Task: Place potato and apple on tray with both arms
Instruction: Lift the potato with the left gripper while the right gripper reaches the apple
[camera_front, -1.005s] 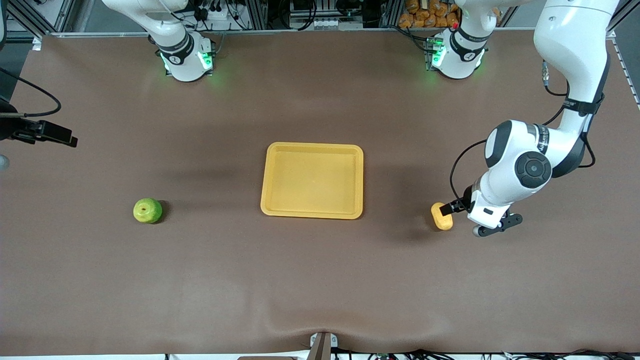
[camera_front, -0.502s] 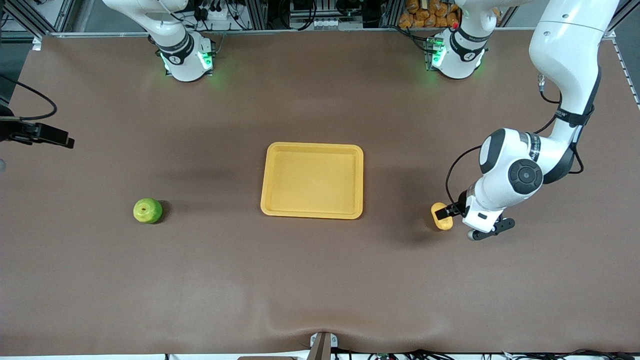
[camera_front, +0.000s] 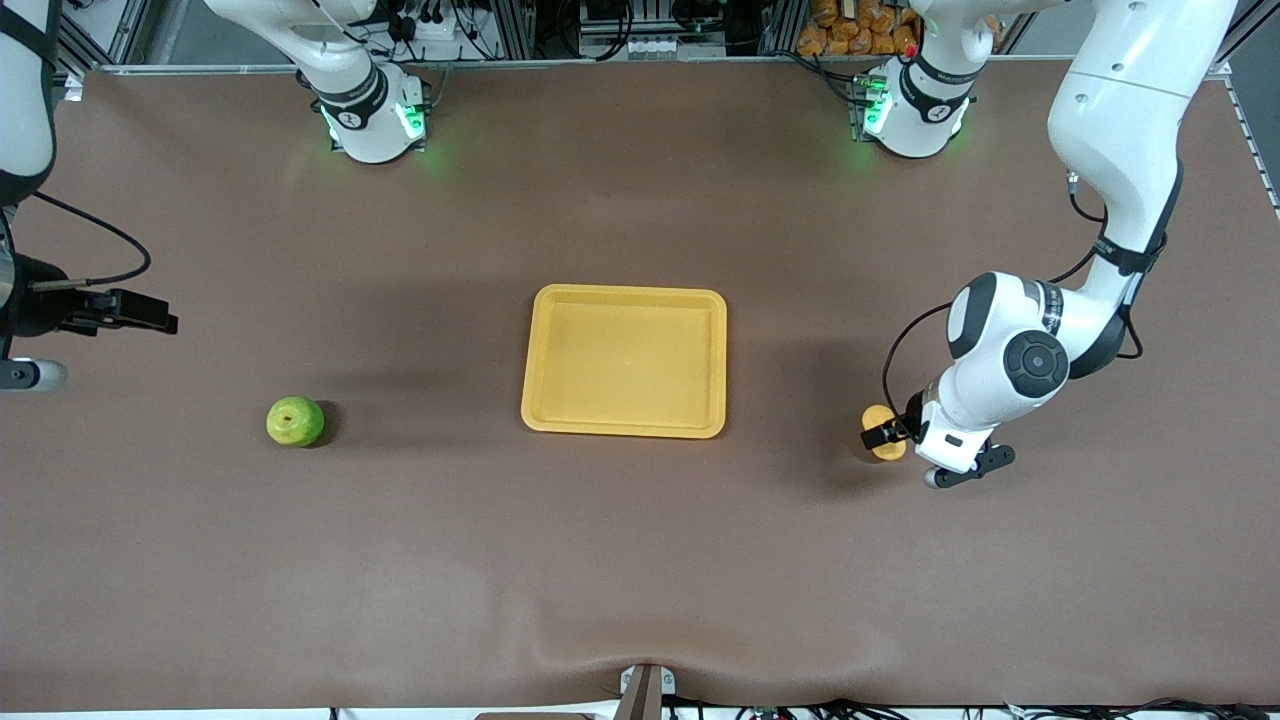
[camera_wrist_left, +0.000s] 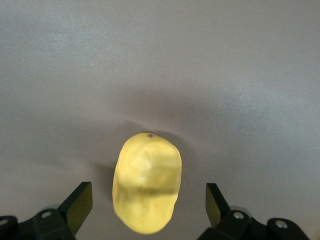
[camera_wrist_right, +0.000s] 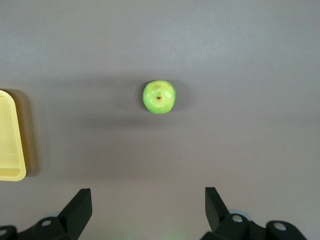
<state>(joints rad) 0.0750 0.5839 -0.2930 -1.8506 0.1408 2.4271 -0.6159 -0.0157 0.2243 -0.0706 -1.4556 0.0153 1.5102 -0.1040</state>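
The yellow-orange potato (camera_front: 880, 415) lies on the brown table toward the left arm's end, level with the tray's near edge. My left gripper (camera_front: 886, 433) is low over it and open. In the left wrist view the potato (camera_wrist_left: 147, 182) sits between the two spread fingers of the left gripper (camera_wrist_left: 146, 206), which do not touch it. The green apple (camera_front: 295, 421) lies toward the right arm's end. My right gripper (camera_front: 158, 318) is high over the table's end, open and empty. The right wrist view shows the apple (camera_wrist_right: 159, 97) well ahead of the right gripper (camera_wrist_right: 148, 207). The yellow tray (camera_front: 625, 360) is empty at mid-table.
A corner of the tray (camera_wrist_right: 10, 135) shows at the edge of the right wrist view. Both arm bases (camera_front: 372, 115) stand along the table's edge farthest from the front camera. The table cloth bulges slightly at the near edge (camera_front: 640, 650).
My left gripper has come down and shifted over the potato, so its fingers straddle it. My right arm has moved in from the table's end toward the apple.
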